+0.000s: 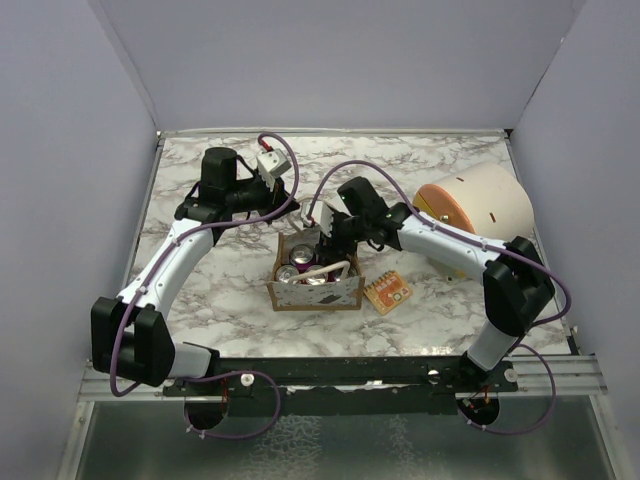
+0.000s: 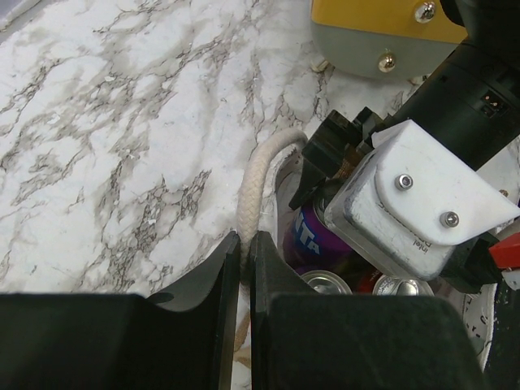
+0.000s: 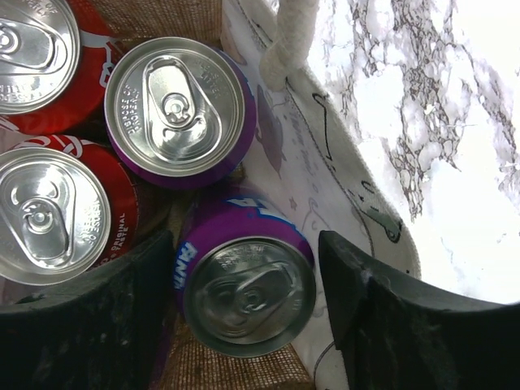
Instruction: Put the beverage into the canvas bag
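Can (image 3: 244, 292) in canvas bag (image 1: 320, 294), perhaps Fanta

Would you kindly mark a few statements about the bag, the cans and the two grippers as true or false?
1. The left gripper has its jaws shut on the rope handle of the bag. True.
2. The bag holds only one can. False: four cans show in it, two red and two purple.
3. The right gripper has its jaws apart on either side of a purple can. True.
4. The packet lies inside the bag. False: it lies on the table beside the bag.
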Robot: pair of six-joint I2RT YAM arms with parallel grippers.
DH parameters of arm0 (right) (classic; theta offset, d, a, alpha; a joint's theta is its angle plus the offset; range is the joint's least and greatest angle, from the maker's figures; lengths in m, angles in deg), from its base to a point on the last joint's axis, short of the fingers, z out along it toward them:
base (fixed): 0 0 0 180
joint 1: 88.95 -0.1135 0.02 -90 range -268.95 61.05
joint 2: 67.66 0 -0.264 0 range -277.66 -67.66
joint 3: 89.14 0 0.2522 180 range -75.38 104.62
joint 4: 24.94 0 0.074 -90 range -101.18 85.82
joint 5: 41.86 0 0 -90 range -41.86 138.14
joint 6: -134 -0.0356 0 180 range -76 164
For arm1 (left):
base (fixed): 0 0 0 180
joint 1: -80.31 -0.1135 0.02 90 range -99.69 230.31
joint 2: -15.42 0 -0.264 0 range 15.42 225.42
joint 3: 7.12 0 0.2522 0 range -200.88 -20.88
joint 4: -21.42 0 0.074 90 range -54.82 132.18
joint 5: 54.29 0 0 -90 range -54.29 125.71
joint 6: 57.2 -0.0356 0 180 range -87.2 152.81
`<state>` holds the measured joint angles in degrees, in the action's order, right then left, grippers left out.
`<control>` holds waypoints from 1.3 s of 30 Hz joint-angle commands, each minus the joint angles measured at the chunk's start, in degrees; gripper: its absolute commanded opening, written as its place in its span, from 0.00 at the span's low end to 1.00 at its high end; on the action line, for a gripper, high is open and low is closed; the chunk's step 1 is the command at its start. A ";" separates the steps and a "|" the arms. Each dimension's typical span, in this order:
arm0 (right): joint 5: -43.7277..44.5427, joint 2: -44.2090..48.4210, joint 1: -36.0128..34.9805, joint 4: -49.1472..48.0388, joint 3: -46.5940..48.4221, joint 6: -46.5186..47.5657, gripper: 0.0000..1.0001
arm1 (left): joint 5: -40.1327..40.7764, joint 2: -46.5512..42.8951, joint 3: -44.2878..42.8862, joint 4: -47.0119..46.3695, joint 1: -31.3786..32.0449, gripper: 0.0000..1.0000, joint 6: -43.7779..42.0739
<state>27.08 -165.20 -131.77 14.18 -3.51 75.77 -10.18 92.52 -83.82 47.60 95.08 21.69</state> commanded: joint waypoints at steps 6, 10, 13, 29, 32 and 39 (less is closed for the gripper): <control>-1.16 -1.44 0.82 3.87 4.23 -1.44 0.45 | -2.03 -2.45 0.78 -1.26 0.35 0.00 -0.67; -0.32 -0.94 0.82 5.31 5.82 -2.19 0.37 | -1.97 -2.91 1.18 -1.55 0.31 0.00 -0.68; -1.12 -0.10 0.82 5.59 6.38 -3.11 0.34 | -1.97 -2.96 1.34 -1.72 0.34 0.00 -0.71; 6.11 -2.39 -4.10 7.37 10.44 -4.84 0.19 | -1.92 -3.53 2.06 -2.28 0.32 0.00 -0.80; 8.19 -2.56 -4.19 7.01 9.66 -4.89 0.18 | -1.98 -3.49 2.14 -2.51 0.35 0.00 -0.68; 6.93 -4.03 -4.37 5.60 6.62 -4.83 0.22 | -2.02 -3.23 1.96 -2.57 0.35 0.00 -0.76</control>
<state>33.31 -168.30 -135.77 23.12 3.99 71.66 -10.20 90.44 -82.22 46.20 95.08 21.65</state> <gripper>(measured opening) 0.599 0.097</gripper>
